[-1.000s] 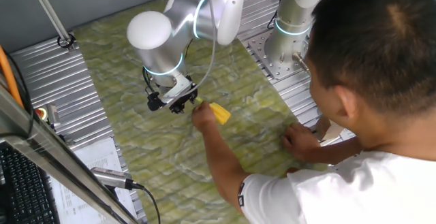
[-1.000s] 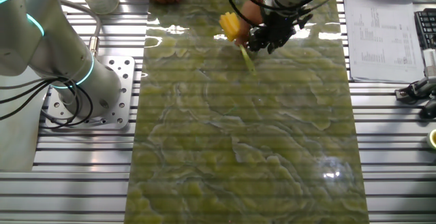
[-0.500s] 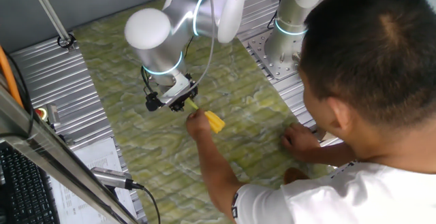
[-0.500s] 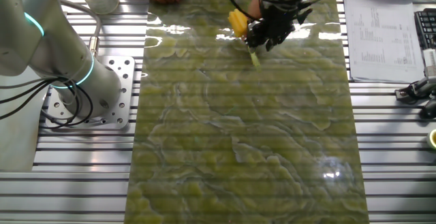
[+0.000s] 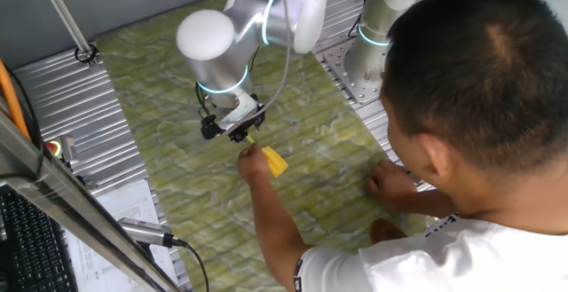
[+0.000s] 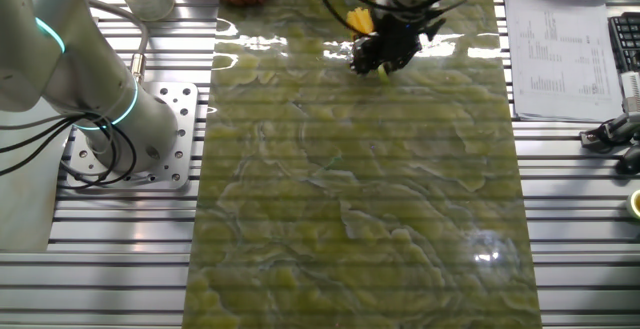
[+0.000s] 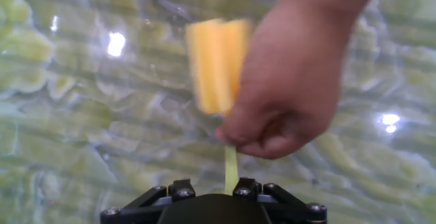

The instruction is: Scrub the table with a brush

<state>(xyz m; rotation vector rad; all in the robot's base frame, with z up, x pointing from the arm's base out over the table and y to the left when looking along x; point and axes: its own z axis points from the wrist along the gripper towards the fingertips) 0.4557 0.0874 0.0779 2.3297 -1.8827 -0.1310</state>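
In the fixed view the gripper [image 5: 232, 132] hangs low over the green marbled desk [image 5: 160, 88], and just to its right lies the brush [image 5: 273, 161] — its thin handle runs back into the gripper while a man's hand [image 5: 251, 159] holds it near the head. The hand view shows the handle [image 7: 230, 169] entering between the fingers; they do not clamp it.

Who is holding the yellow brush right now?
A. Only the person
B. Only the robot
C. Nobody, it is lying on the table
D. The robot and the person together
A: in the hand view the person's hand grips the brush below its head, and the handle runs down into the open gripper.
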